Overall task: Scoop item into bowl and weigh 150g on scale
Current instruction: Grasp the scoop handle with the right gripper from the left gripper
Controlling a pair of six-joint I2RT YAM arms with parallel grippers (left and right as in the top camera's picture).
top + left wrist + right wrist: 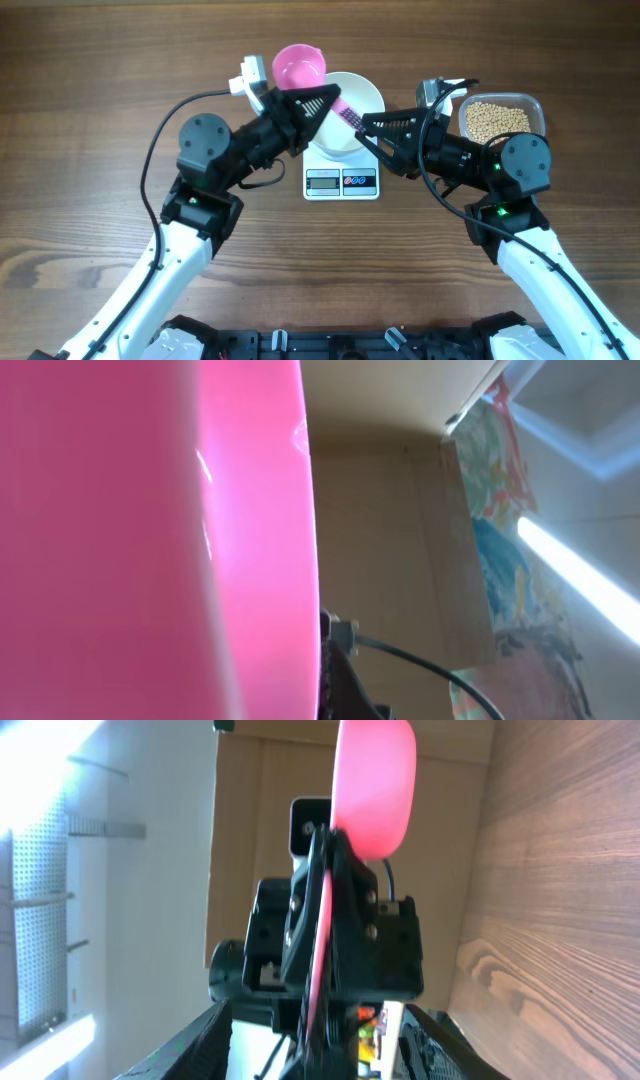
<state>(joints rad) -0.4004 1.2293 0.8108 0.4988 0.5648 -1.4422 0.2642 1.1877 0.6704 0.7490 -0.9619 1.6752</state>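
the pink scoop (298, 68) was clamped by the left gripper (322, 103) beside the bowl (368, 92) on the scale (341, 182), with the right gripper (368, 128) jaws set apart at its handle end.

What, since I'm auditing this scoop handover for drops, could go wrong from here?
1. The left end effector grips the pink scoop by its handle above the bowl, while the right end effector is open at the handle's end; releasing early could drop the scoop into the bowl on the scale.
2. Both end effectors crowd one short handle and might collide or nudge the bowl.
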